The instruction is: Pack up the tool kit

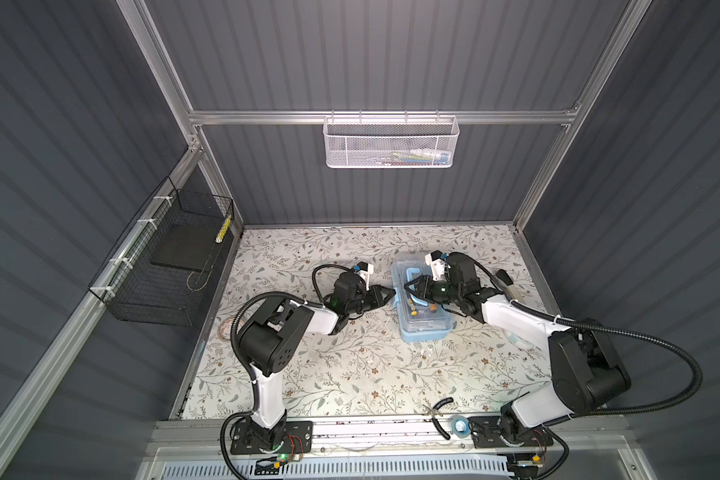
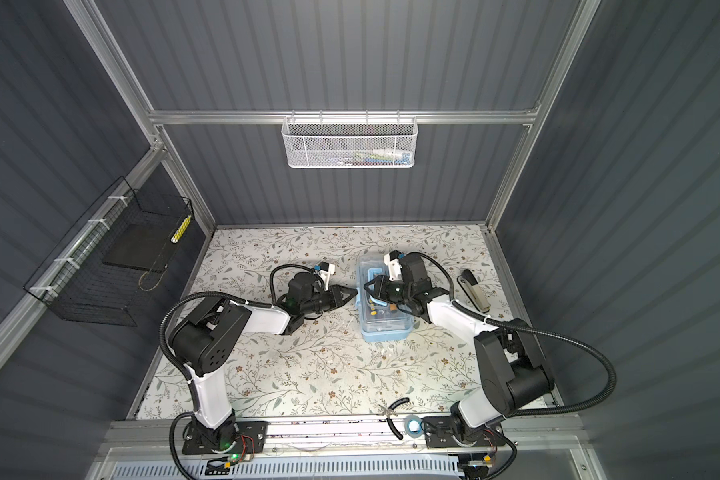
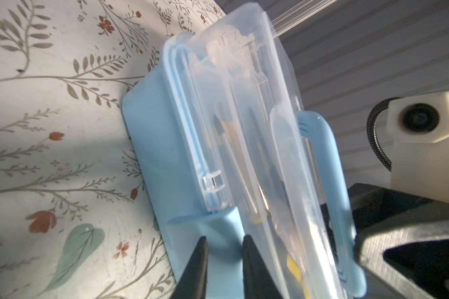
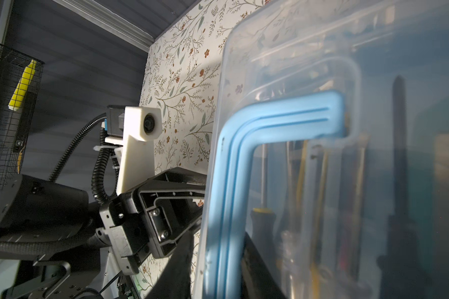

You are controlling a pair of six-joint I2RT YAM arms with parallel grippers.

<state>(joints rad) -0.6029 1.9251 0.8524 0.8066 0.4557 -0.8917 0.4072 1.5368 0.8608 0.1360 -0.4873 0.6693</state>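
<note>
The tool kit (image 1: 427, 328) (image 2: 385, 328) is a light-blue box with a clear lid, lying flat on the floral table right of centre. Slim yellow and orange tools (image 1: 416, 309) show through the lid. My right gripper (image 1: 408, 286) (image 2: 368, 286) reaches over the lid from the right. In the right wrist view it (image 4: 218, 259) is closing on the blue handle (image 4: 283, 114) beside the lid's edge. My left gripper (image 1: 391, 292) (image 2: 353, 294) points at the box's left side. In the left wrist view its (image 3: 224, 239) narrow gap frames the blue latch (image 3: 218, 225), tips slightly apart.
A white mesh basket (image 1: 391, 143) hangs on the back rail. A black wire basket (image 1: 163, 266) on the left wall holds a yellow item (image 1: 223, 230). Pliers (image 1: 439, 411) and a tape roll (image 1: 460, 424) lie at the front edge. A dark-handled tool (image 1: 508, 282) lies right of the box.
</note>
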